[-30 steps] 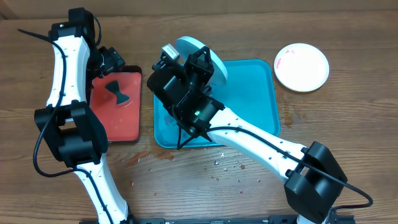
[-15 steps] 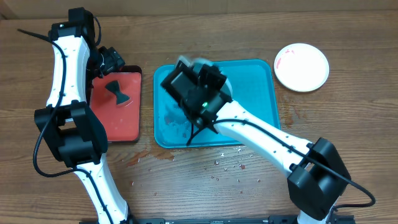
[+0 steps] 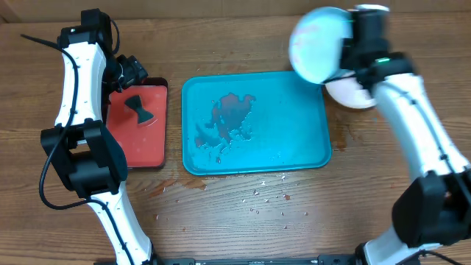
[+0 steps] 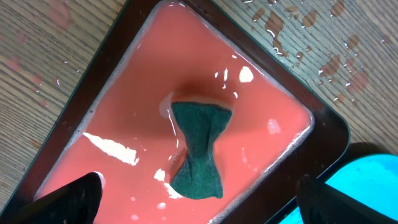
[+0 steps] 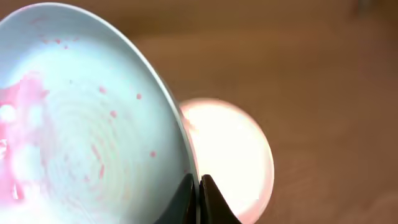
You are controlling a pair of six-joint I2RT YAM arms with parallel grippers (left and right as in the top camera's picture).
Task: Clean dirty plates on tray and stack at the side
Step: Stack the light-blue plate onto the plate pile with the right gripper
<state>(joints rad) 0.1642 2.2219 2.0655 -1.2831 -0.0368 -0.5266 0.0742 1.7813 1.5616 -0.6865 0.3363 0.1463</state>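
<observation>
Teal tray (image 3: 294, 140) sits mid-table, its floor wet and smeared red. We note the right tool (image 5: 199, 196) pinched tight on the rim of the light-blue plate (image 5: 93, 124). The plate is held tilted and blurred past the tray's far right corner, partly over the white plate (image 3: 358, 96) lying on the table (image 3: 221, 213). Pink specks dot the held plate's face. The left tool (image 4: 199, 199) hangs spread wide above the red tray (image 4: 261, 106), where a dark green sponge (image 4: 198, 149) lies in pink liquid.
</observation>
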